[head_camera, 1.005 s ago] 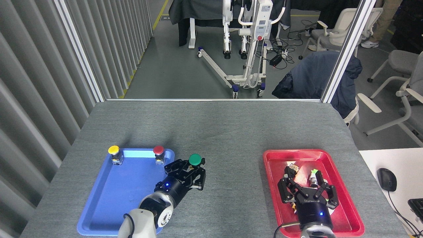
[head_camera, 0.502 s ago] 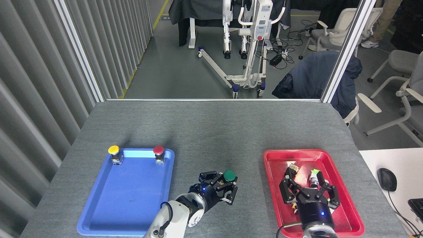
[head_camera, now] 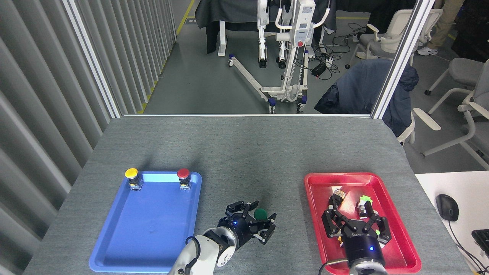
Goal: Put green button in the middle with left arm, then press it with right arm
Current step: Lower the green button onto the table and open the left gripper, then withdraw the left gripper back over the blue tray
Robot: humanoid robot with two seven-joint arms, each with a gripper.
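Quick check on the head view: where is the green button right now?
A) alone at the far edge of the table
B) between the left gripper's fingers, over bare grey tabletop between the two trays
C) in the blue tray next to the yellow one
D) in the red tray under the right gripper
B: the green button sits between the fingers of the left gripper, over grey tabletop between the blue tray and the red tray.
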